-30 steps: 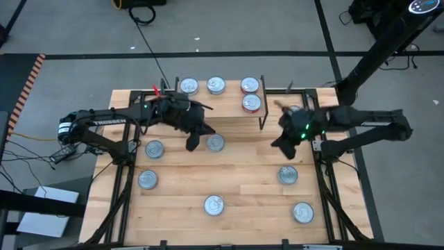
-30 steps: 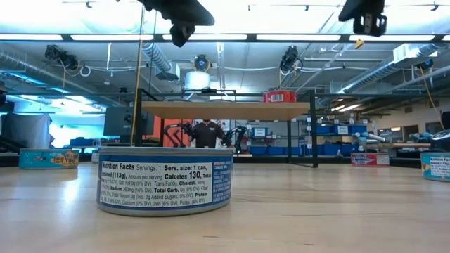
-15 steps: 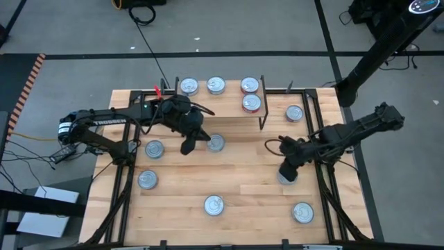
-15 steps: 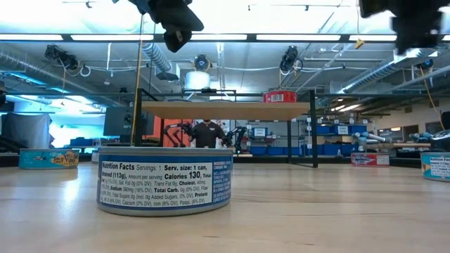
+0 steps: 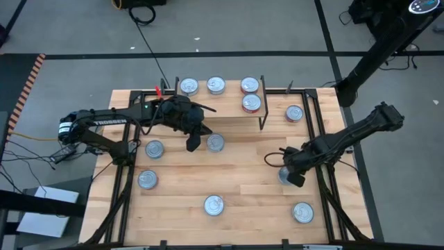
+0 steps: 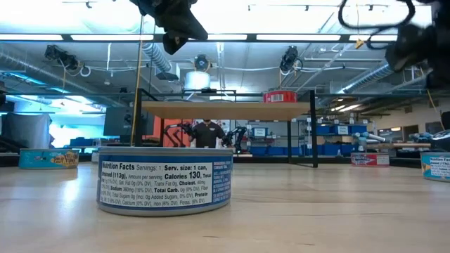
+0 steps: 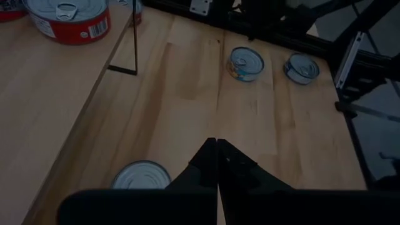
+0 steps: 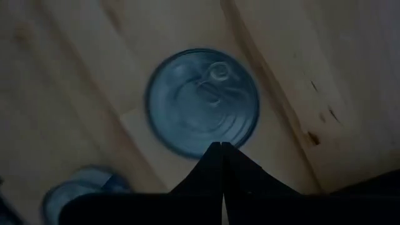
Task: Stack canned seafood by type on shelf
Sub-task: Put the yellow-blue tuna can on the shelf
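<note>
- The desk (image 5: 243,180) is a wide wooden board with black rails; most tins lie scattered on it, well apart from each other, so each can be reached alone.
- The shelf (image 5: 229,105) stands at the far edge of the desk; four tins sit on its top board, three in a row at the back and a red-labelled tin (image 5: 251,103) in front of the right one; I judge the sorting is only begun.
- The left gripper (image 5: 193,143) hangs in the air just beside a loose tin (image 5: 216,143) in front of the shelf; its fingers are clenched together and hold nothing.
- The right gripper (image 5: 294,176) is low over the tin at the right side (image 8: 203,103); its fingers are pressed together, nothing between them; it must open before it can take this tin.
- The blue-labelled tin (image 6: 166,180) lies at the near edge of the desk, not yet touched.
</note>
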### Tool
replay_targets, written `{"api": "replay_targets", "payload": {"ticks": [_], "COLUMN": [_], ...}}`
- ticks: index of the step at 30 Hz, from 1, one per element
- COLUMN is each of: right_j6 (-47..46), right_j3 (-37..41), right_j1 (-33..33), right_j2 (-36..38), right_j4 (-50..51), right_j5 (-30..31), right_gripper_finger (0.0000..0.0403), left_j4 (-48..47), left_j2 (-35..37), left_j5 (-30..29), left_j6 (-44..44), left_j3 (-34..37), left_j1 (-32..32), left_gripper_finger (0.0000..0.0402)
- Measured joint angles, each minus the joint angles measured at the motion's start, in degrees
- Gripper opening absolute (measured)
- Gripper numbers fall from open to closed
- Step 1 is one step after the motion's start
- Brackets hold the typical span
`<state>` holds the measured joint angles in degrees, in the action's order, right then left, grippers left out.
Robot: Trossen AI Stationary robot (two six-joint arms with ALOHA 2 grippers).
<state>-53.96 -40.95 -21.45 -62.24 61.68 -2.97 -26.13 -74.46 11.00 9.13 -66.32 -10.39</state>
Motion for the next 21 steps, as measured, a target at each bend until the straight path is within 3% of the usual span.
{"api": "replay_targets", "payload": {"ticks": [6,15,21], "right_j6": [-2.48,-4.44,-6.51], "right_j3": [4.51,4.94,4.94], "right_j1": [0.02,0.02,0.24], "right_j2": [0.00,0.00,-0.01], "right_j4": [-7.43,-14.18,-14.34], "right_j5": [0.38,3.97,6.86], "right_gripper_finger": [0.0007,0.0008,0.0033], "left_j4": [-0.90,-0.87,-3.25], "left_j2": [0.00,0.02,-1.17], "left_j5": [0.13,0.15,0.16], "left_j6": [0.32,0.09,-3.56], "left_j3": [0.00,0.01,0.00], "left_j1": [0.22,0.38,0.37], "left_gripper_finger": [0.0003,0.0003,0.0003]}}
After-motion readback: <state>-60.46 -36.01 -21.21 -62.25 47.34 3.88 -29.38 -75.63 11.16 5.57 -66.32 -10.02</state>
